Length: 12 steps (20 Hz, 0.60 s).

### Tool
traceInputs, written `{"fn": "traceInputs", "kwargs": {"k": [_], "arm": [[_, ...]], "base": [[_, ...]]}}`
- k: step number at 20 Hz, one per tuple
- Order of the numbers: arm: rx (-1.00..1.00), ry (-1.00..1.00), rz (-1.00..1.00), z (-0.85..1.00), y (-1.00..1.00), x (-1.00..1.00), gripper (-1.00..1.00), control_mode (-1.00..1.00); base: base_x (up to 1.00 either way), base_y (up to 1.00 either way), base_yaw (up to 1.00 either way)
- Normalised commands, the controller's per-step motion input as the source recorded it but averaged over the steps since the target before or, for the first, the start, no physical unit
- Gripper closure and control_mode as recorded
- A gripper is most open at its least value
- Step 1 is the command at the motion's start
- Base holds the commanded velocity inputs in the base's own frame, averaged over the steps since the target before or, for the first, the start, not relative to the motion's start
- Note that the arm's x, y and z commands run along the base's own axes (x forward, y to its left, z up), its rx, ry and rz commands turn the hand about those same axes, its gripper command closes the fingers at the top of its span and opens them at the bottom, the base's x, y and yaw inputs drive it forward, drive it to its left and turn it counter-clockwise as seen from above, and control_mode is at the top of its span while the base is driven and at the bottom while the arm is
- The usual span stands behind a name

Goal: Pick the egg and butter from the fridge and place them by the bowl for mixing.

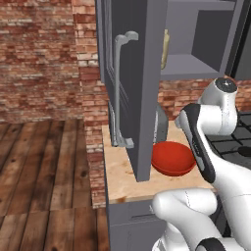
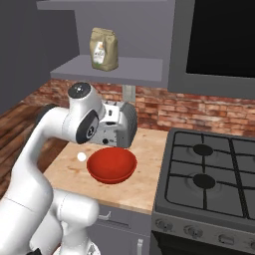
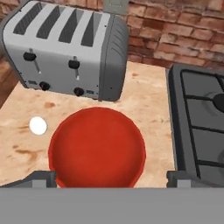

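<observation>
Looking down from the hand: red bowl (image 3: 97, 148) on a pale wooden counter (image 3: 148, 109), nothing inside it. Small white egg (image 3: 38, 125) lying on the counter just left of the bowl, not touching it. Silver four-slot toaster (image 3: 65, 52) standing behind both, against a brick wall (image 3: 175, 30); dark knobs and levers on its front, no readable writing. Black gas stove (image 3: 199, 118) right of the bowl. Gripper (image 3: 111, 177) hanging above the bowl's near rim, fingertips (image 3: 37, 177) wide apart, holding nothing.

Seen from the right base: tan paper bag (image 2: 104, 49) upright on a grey shelf (image 2: 107, 69) above the toaster; label on it too small to read. White arm bent over the counter, partly hiding the toaster.

Seen from the left base: tall dark grey panel with a pale bar handle (image 1: 120, 88) standing in front, hiding the counter's back and the bowl's left edge. Butter not spotted anywhere.
</observation>
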Motion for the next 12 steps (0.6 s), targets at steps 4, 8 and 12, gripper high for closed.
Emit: {"fn": "traceInputs", "kwargs": {"k": [4, 8, 12], "arm": [[0.04, 0.02, -0.18, 0.27, -0.14, -0.46, -1.00, -1.00], [0.03, 0.00, -0.10, 0.28, -0.10, -0.49, -1.00, -1.00], [0.01, 0.00, 0.00, 0.11, -0.05, -0.23, -1.00, -1.00]], "base": [[0.00, 0.00, 0.00], [0.00, 0.00, 0.00], [0.00, 0.00, 0.00]]}}
